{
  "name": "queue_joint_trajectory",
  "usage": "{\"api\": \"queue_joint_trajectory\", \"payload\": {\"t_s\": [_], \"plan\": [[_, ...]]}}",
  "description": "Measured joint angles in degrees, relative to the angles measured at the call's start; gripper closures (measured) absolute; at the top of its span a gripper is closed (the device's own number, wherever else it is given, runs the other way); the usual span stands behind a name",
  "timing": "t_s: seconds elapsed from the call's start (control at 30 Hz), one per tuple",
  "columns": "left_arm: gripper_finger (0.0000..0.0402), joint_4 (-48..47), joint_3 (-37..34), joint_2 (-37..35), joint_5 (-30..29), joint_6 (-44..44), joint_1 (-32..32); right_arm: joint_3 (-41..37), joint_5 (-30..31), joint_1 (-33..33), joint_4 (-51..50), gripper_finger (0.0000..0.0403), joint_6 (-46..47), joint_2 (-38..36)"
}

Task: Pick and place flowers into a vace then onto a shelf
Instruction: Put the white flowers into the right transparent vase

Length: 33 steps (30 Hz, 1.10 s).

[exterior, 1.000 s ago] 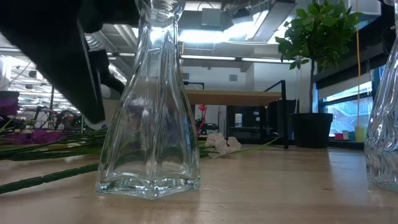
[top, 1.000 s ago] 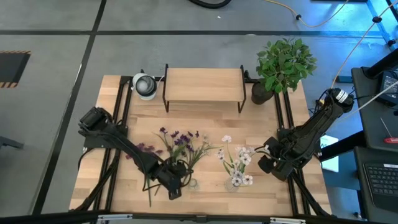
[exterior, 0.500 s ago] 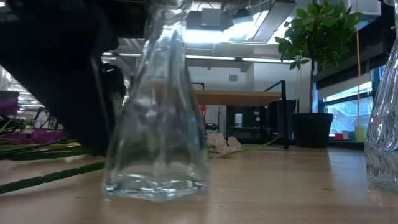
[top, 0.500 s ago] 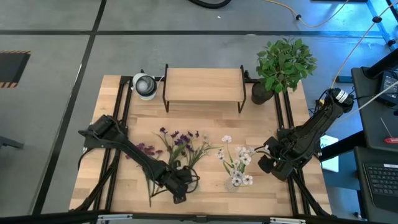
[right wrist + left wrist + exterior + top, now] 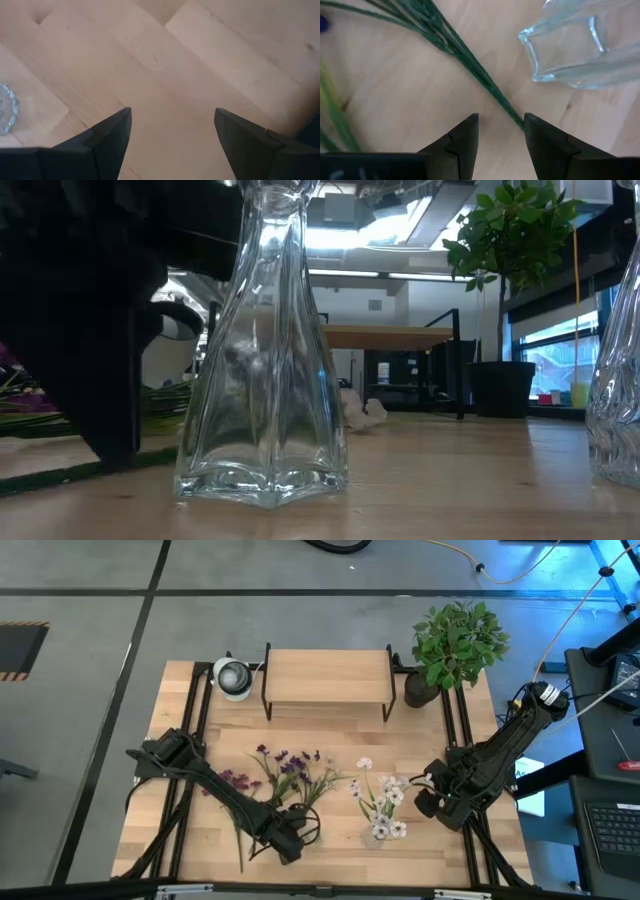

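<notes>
A: What do you get from the low view that you lack from above?

B: You see the clear vase [image 5: 262, 350] upright on the table [image 5: 450, 480], the dark left arm just beside it at nine o'clock.

A: And the left wrist view?

B: There the left gripper [image 5: 500, 131] is parted, empty, a green stem of the flowers [image 5: 465, 55] running to one finger.

A: From above?

B: Your left gripper [image 5: 290, 840] sits at six o'clock; the flowers [image 5: 290, 772] lie mid-table, white ones in a second vase [image 5: 378, 832]. The right gripper [image 5: 172, 131], spread wide, waits at four o'clock. The shelf [image 5: 328, 676] stands at twelve.
</notes>
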Motion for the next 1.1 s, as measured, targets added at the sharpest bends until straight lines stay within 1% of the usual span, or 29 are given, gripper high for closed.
{"api": "queue_joint_trajectory", "payload": {"t_s": [0.1,0.23,0.4,0.57,0.77,0.93,1.0,1.1], "plan": [[0.0252,2.2,0.1,0.6,0.8,-0.7,0.0,0.0,0.9,0.0,0.0,0.0116,0.0,0.0],[0.0252,2.2,0.2,1.0,1.0,-3.4,0.0,0.0,1.0,0.0,-0.1,0.0116,0.0,0.0],[0.0257,0.7,0.3,1.0,3.7,-5.2,0.7,0.0,1.0,0.0,-0.3,0.0116,0.0,0.0],[0.0291,-0.5,-0.5,1.0,6.6,-8.6,2.0,0.0,1.0,0.0,-0.4,0.0116,0.0,0.0],[0.0347,-1.3,-0.7,1.1,8.5,-8.4,3.4,0.0,1.0,0.0,-0.4,0.0116,0.0,0.0],[0.0385,-1.9,-0.7,1.2,9.5,-8.3,4.2,0.0,1.0,0.0,-0.4,0.0116,0.0,0.0],[0.0393,-2.0,-0.7,1.2,9.6,-8.2,4.4,0.0,1.0,0.0,-0.4,0.0116,0.0,0.0],[0.0393,-2.0,-0.7,1.2,9.5,-6.6,4.4,0.0,1.0,0.0,-0.4,0.0116,0.0,0.0]]}}
